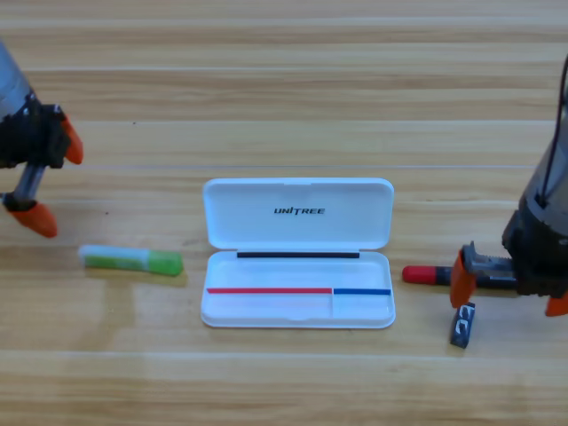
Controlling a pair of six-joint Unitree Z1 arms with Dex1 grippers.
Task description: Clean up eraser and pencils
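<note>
Nothing packed yet: open case empty at mid-surface, green stick toward the left edge, red-capped pen and eraser toward the right. Right claw spread wide above the pen, not closed; left claw open, waiting by the left edge.

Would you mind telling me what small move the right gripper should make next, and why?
Probably lower, still open, toward the black eraser: the right gripper sits low over the red-and-black pen, orange jaws spaced along it, not across, open. The white case lies open beside it, and the eraser rests just below. The left gripper hangs above the light-green stick.
</note>
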